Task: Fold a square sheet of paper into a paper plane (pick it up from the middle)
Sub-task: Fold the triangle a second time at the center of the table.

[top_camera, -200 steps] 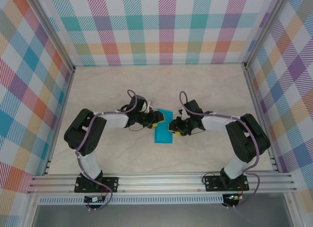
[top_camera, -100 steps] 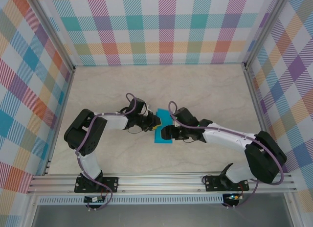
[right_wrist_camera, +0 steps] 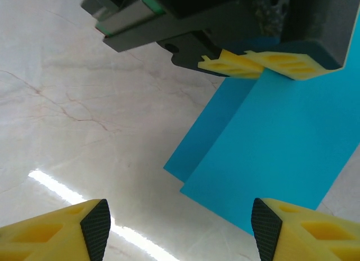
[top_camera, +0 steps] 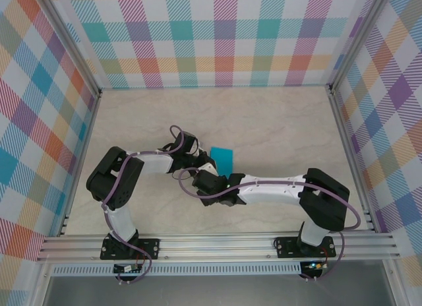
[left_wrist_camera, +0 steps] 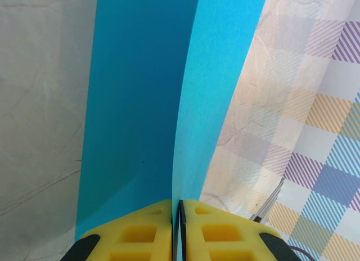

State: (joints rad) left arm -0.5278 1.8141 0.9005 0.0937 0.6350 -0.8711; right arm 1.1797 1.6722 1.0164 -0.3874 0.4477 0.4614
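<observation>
Paper of a thin, matte, teal-blue kind, a sheet [top_camera: 223, 159] folded over into two layers, lies out near the middle of the pale marble-patterned tabletop [top_camera: 277, 121], just beyond the two wrists. The left gripper [left_wrist_camera: 179, 216] is clenched on it: in the left wrist view its yellow fingers [left_wrist_camera: 140, 233] press flat together with the paper's edge pinched in the seam between them. From that grip a darker panel runs away on the left and a lighter panel rises beside it on the right, the two meeting along one crease. Whether the far end of the sheet touches the table cannot be told.

The right arm reaches across toward the left arm, so that the two wrists sit close together. The right gripper [right_wrist_camera: 180, 230] is released, its yellow fingertips [right_wrist_camera: 62, 230] spread wide with bare tabletop between them and nothing held. It hangs just beside the sheet, apart from it. From there the top layer sits slightly offset, a strip of the lower layer showing along its left edge. Pastel checked walls [top_camera: 224, 35] enclose the table on three sides.
</observation>
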